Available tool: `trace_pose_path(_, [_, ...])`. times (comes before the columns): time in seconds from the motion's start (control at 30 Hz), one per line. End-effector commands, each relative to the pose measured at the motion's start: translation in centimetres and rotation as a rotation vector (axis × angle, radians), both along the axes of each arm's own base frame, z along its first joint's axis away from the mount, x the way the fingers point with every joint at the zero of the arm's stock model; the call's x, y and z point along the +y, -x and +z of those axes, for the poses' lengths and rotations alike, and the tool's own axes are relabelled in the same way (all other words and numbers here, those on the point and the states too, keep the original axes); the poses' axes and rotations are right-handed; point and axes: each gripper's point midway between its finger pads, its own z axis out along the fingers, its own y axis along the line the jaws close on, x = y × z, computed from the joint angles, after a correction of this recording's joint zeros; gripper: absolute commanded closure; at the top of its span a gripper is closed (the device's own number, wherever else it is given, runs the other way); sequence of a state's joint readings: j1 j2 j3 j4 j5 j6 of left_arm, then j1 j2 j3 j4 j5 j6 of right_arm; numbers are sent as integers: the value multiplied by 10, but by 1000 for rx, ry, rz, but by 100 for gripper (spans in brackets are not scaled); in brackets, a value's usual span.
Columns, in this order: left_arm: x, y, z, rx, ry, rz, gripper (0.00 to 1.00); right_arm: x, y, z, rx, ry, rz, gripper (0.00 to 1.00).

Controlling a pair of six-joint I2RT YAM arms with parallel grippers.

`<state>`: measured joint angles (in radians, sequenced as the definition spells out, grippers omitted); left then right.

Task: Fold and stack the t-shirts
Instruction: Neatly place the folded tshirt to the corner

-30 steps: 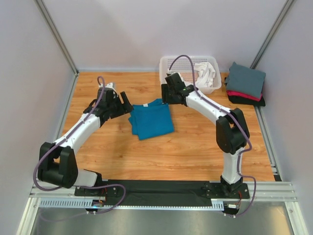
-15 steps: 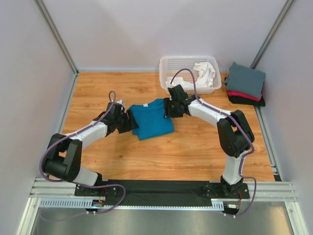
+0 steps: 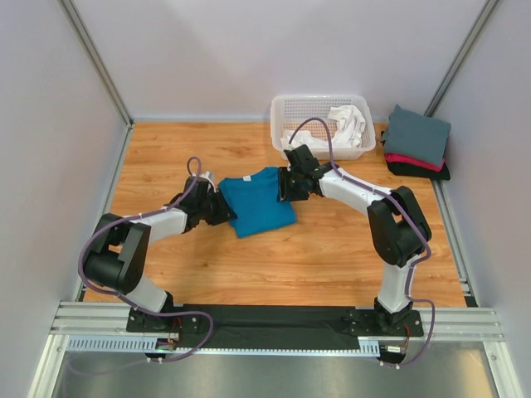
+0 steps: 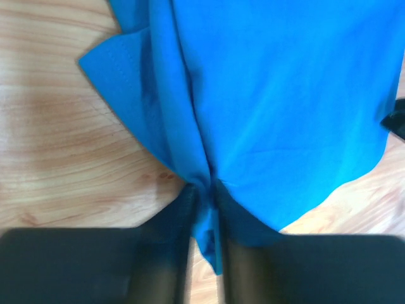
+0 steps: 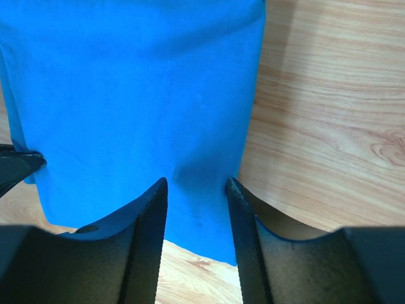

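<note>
Teal t-shirt (image 3: 257,201) lies folded mid-bench (image 3: 332,257), between both arms. Left pincer (image 4: 205,190) is clamped on a bunched bit of its left edge. Right pincer (image 5: 197,183) has fingers parted over the opposite edge, gripping nothing.

My call: close the right one on all layers first, then lift both level so the fold holds.

Bench is wood-grain laminate, probably slippery. Far right: slate-grey shirt (image 3: 416,134) on red-pink shirt (image 3: 406,160) on black shirt (image 3: 431,172). Lattice basket (image 3: 286,106) at the back holds a white shirt (image 3: 347,124). Pale walls (image 3: 207,50) on three sides.
</note>
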<state>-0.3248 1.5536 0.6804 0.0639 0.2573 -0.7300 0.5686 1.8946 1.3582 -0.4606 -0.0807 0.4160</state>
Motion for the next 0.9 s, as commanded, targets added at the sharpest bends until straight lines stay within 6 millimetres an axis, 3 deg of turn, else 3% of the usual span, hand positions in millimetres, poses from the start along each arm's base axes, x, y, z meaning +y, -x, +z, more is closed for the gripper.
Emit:
trace_pose_path(0.0, [-9,-9,13,-61,49,-15,83,6,-3,1,-15,-22,-6,56])
trace_pose_path(0.07, [-6,-7,11,-42,44,8,90,6,-3,-2,-6,-24,-9,57])
trace_pose_path(0.1, [-5,-6,13,-40,44,22,100,6,-2,-2,-1,-25,-14,59])
trace_pose_path(0.27, [-1,-3,26,-25,138,168,100,6,0,-2,4,-41,-36,62])
trace_pose_path(0.4, [-4,-2,49,-71,242,222,100,2,12,-12,54,-52,-81,67])
trace_pose_path(0.5, [-5,1,56,-76,240,220,100,7,24,-17,101,-110,-102,69])
trace_pose_path(0.63, [0,14,40,-19,199,221,100,9,43,-29,156,-139,-123,69])
trace_pose_path(0.8, [11,34,22,24,131,226,100,23,56,-17,166,-207,-138,69])
trace_pose_path(0.87, [24,41,13,40,38,228,100,34,66,-10,174,-245,-133,69])
